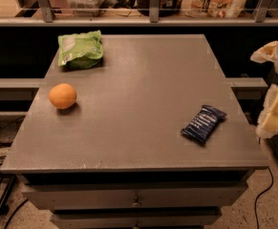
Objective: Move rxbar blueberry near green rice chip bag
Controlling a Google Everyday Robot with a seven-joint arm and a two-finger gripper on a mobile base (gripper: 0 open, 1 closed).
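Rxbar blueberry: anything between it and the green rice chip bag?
Nothing visible: bare tabletop separates rxbar blueberry and green rice chip bag; orange sits left of that line. Gripper hangs off table's right edge.

No legible text.
Print on dark navy flat snack-bar wrapper and pale label on crinkly light-green pouch unreadable; my gripper hangs right of the grey tabletop.

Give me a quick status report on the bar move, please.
Gripper right of the table, clear of the rxbar blueberry. Bar flat, front right; green rice chip bag back left. Orange at left, off the direct line.
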